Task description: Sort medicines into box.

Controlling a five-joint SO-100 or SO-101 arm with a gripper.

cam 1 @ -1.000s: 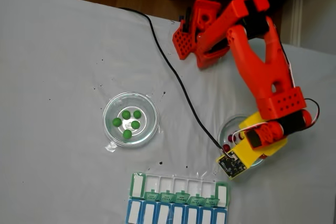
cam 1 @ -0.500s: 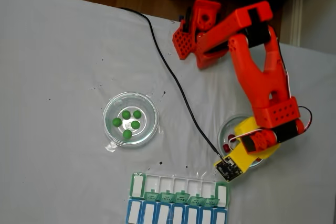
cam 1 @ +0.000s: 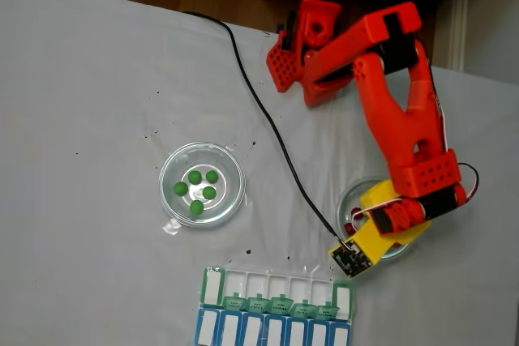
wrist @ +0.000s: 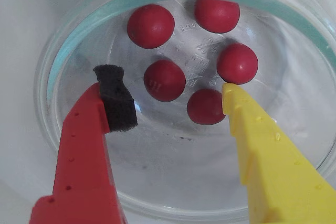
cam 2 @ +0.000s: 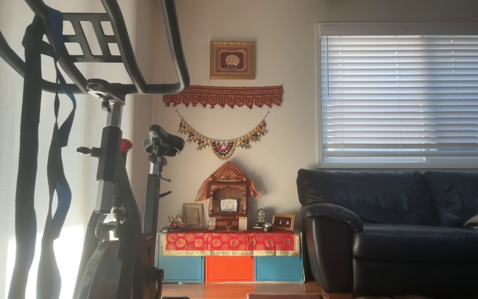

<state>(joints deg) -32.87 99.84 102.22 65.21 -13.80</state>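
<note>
The claw (wrist: 178, 93) is spread wide inside the clear dish (wrist: 68, 51), lower over it than one second ago. Its red finger (wrist: 84, 156) carries a black foam pad (wrist: 116, 98); the yellow finger (wrist: 262, 150) touches one of five red balls (wrist: 164, 80). In the fixed view, five green balls (cam 1: 196, 190) lie in a second dish (cam 1: 170, 169), unmoved. The green-lidded box (cam 1: 276, 293) sits at the table (cam 1: 81, 103) edge with its blue-lidded row (cam 1: 272, 331). Lid lettering is unreadable.

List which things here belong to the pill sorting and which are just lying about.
Job: five red balls in a clear dish; open gripper; five green balls in their dish; green- and blue-lidded organizer.
Bystanders: black cable, exercise bike, sofa.
</note>
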